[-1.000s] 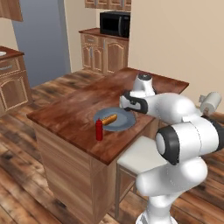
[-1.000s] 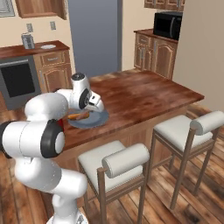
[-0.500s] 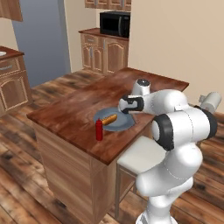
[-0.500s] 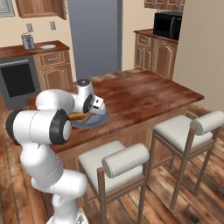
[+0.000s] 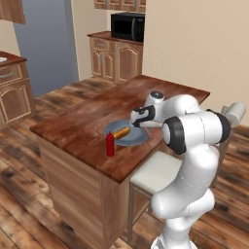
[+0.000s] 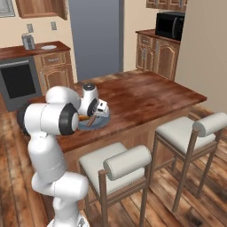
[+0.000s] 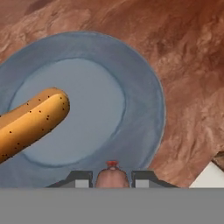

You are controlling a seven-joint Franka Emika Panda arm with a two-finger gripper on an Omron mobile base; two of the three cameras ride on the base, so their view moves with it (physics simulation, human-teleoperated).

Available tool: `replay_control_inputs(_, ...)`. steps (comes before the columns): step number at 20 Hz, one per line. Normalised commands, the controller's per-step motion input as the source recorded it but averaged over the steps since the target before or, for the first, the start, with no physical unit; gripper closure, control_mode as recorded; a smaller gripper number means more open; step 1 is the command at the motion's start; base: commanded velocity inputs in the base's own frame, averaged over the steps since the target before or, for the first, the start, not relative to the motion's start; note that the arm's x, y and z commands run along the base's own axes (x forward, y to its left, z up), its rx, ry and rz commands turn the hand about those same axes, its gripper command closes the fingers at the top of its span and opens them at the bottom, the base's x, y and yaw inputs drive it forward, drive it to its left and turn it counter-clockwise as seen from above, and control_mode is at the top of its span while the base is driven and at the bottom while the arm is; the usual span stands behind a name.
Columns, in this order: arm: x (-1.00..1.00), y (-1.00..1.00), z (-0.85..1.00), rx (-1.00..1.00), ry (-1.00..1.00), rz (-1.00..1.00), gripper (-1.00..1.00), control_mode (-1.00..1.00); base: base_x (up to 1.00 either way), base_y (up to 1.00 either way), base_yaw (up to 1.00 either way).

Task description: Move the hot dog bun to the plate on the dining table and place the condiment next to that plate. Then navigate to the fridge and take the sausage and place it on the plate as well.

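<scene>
Hovering over the blue-grey plate [image 7: 144, 113] on the counter [image 5: 87, 131], the hand [image 7: 112, 177] is pinched tight on a small reddish sausage [image 7: 112, 176]. The bun [image 7: 30, 120] already lies on the plate, and the red bottle [image 5: 110, 144] stands just beside it. Risk — released from this height, the round sausage could roll off the rim.

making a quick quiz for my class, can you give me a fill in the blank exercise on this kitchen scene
1. The hot dog bun lies on the blue-grey ____.
2. The red condiment bottle stands ____ on the dining table, beside the plate.
3. The gripper is shut on the ____, hanging over the plate.
4. A black ____ sits on the far counter.

Missing words: plate; upright; sausage; microwave
</scene>
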Motion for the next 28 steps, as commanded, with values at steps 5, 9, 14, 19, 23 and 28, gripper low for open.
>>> replay_control_inputs(5, 0.23, 0.11, -0.15, 0.00, 0.00, 0.00, 1.00, -1.00, 0.00, 0.00, 0.00)
replay_control_inputs(9, 0.19, 0.17, -0.12, 0.00, 0.00, 0.00, 1.00, -1.00, 0.00, 0.00, 0.00)
replay_control_inputs(14, 0.18, 0.16, -0.13, 0.00, 0.00, 0.00, 1.00, -1.00, 0.00, 0.00, 0.00)
replay_control_inputs(19, 0.16, 0.07, -0.14, 0.00, 0.00, 0.00, 1.00, -1.00, 0.00, 0.00, 0.00)
replay_control_inputs(23, 0.16, 0.00, -0.12, 0.00, 0.00, 0.00, 1.00, -1.00, 0.00, 0.00, 0.00)
replay_control_inputs(28, 0.19, 0.00, -0.11, 0.00, 0.00, 0.00, 1.00, -1.00, 0.00, 0.00, 0.00)
